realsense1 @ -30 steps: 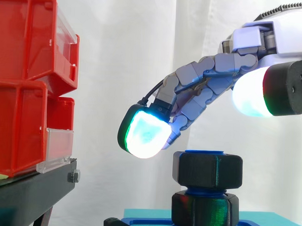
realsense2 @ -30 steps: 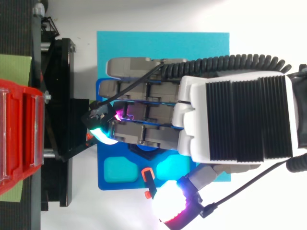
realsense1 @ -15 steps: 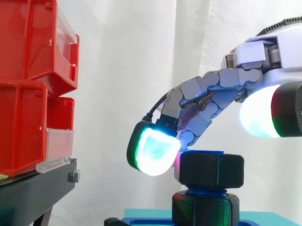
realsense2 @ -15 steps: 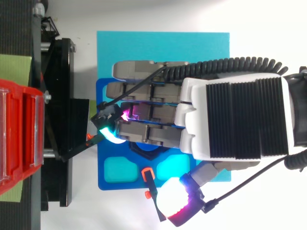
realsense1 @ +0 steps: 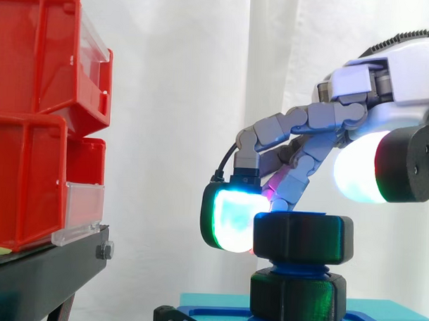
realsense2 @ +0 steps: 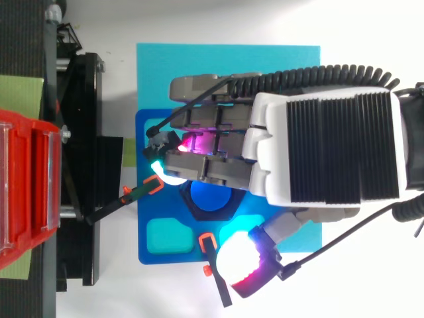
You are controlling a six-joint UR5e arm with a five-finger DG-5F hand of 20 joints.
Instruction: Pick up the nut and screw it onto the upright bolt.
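A black hex nut (realsense1: pixel 303 237) sits on the upright blue bolt (realsense2: pixel 211 197), above a second black hex piece (realsense1: pixel 298 299) at the bolt's foot. The bolt stands on a blue fixture plate (realsense2: pixel 143 205) lying on a teal mat (realsense2: pixel 265 56). My hand (realsense2: pixel 324 156) reaches in from the right, its fingers curled down over the nut. One glowing fingertip pad (realsense1: pixel 230 217) presses the nut's left face. The thumb pad (realsense1: pixel 359 165) hangs above and to the right of the nut, apart from it.
Red bins (realsense1: pixel 33 112) are stacked on a black stand (realsense1: pixel 41 274) to the left, a short gap from the fixture. Orange and black clips (realsense2: pixel 205 242) sit on the blue plate near the bolt. A white curtain hangs behind.
The hand drew back to the right and its fingers curled down, bringing the glowing fingertip from above and left of the nut onto its left face. The fixture shifted slightly right.
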